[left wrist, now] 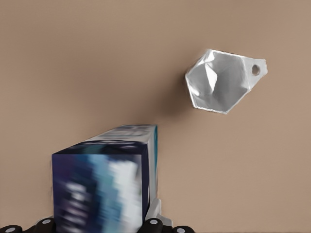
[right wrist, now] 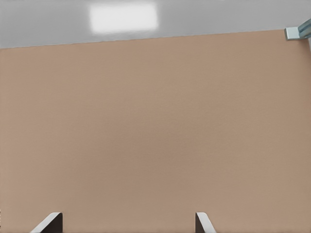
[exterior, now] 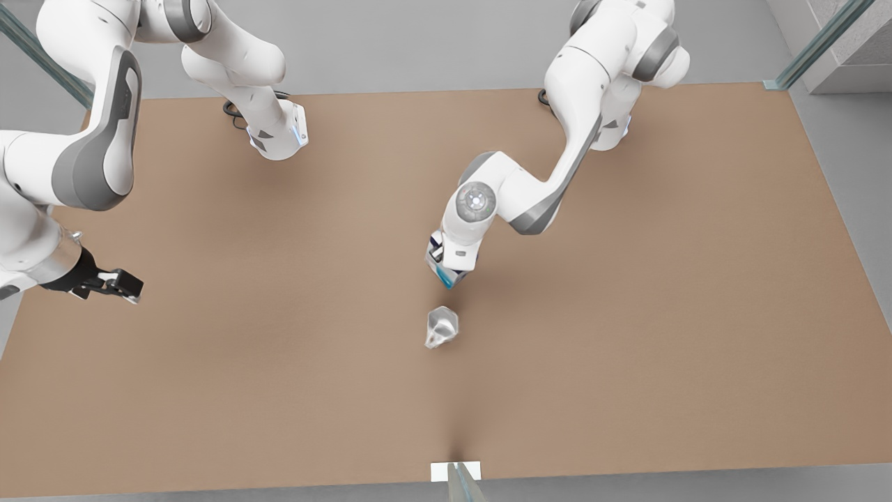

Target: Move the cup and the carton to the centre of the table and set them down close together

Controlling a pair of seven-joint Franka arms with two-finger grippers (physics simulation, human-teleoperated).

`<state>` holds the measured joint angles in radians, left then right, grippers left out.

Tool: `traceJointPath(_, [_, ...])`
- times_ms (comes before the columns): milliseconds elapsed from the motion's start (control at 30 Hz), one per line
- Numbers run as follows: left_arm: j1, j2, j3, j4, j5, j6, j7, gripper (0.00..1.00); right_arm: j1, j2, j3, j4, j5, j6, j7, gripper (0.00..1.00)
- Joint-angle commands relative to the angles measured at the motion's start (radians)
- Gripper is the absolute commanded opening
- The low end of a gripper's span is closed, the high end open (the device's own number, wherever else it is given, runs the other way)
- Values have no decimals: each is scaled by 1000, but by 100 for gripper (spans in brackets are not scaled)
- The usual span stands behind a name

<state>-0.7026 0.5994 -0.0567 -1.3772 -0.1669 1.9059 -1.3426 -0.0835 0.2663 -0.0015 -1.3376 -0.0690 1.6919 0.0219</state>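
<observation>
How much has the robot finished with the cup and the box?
Done: the cup already stands near the table's centre. In hand: the left gripper holds the carton close beside the cup, though whether it rests on the table is unclear. Left: letting the carton go there. The right gripper waits at the front view's left, fingers open.

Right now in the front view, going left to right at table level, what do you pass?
Right hand, open and waiting at the front view's left → cup, standing free on the table. The carton in the left hand overlaps the cup's position, so it is unordered.
</observation>
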Motion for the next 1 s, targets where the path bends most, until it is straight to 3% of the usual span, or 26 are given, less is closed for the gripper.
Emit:
traceJointPath(0, [0, 5, 0, 0, -11, 1, 0, 49, 1, -1, 2, 0, 2, 0, 1, 100])
traceJointPath(33, [0, 11, 0, 0, -11, 27, 0, 50, -1, -1, 0, 0, 37, -1, 1, 100])
traceJointPath(67, [0, 13, 0, 0, -10, 27, 0, 56, 1, -1, 0, 0, 35, -1, 0, 100])
traceJointPath(100, [0, 13, 0, 0, -6, 27, 2, 100, 1, 1, 0, -2, 34, 0, 0, 100])
traceJointPath(467, [-15, -20, 5, 13, 3, -4, -6, 100, 2, 2, 0, -2, 34, 0, 0, 100])
traceJointPath(567, [-12, -30, 14, 208, 98, -274, 54, 100, 2, 8, 2, -2, 35, 0, 0, 100])
traceJointPath(767, [32, -111, 523, 202, 43, -324, 1137, 100, 2, 10, 2, -2, 35, 2, 0, 100])
traceJointPath(800, [201, -176, 361, 198, 69, -369, 1163, 100, 4, 8, 3, -2, 35, 0, 0, 100])
traceJointPath(833, [405, -228, 121, 195, 225, -381, 1206, 100, 7, 4, 3, 0, 34, -1, 0, 100])
traceJointPath(867, [509, -254, 26, 195, 257, -400, 1249, 100, 7, -1, 3, 0, 32, -3, -2, 100])
traceJointPath(967, [577, -296, -40, 162, 293, -389, 1317, 100, 17, -7, 6, 2, 32, -9, 0, 100])
